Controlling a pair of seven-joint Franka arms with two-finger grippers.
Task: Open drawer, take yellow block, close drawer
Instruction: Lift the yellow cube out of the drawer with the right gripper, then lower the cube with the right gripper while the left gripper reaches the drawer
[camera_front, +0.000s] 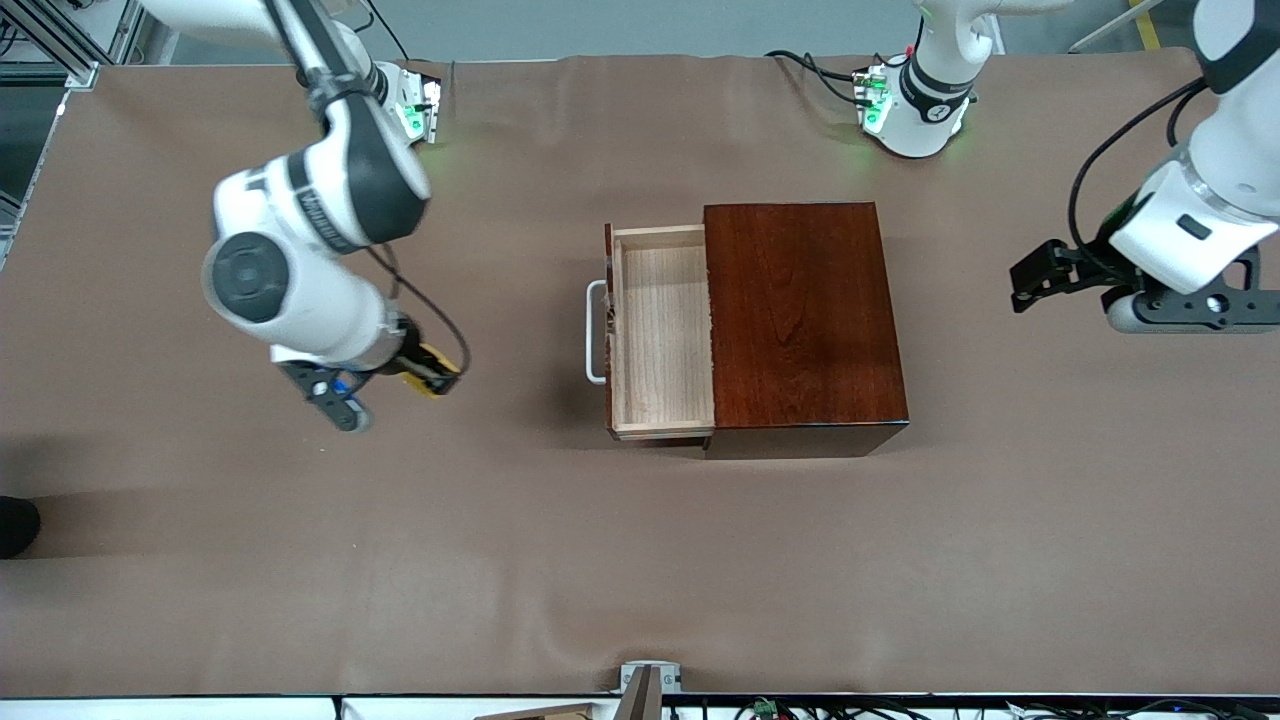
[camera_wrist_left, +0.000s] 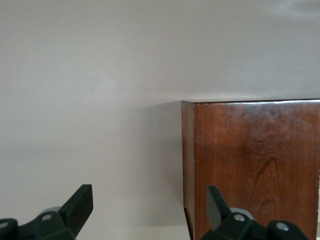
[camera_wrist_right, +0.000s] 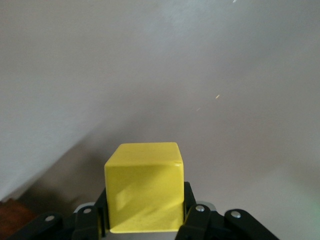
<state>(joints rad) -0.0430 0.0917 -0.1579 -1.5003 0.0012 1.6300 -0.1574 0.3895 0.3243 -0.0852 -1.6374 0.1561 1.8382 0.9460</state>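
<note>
Right tool (camera_wrist_right: 145, 220) — yellow block (camera_wrist_right: 144, 195) in its clamp; drawer (camera_front: 662, 330) open.

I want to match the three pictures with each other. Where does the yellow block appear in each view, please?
Front view: the yellow block is held in the right gripper over bare table, toward the right arm's end.
Left wrist view: not in it.
Right wrist view: large, low in the centre, between the fingers.
Shared landmark: the wooden box.
</note>
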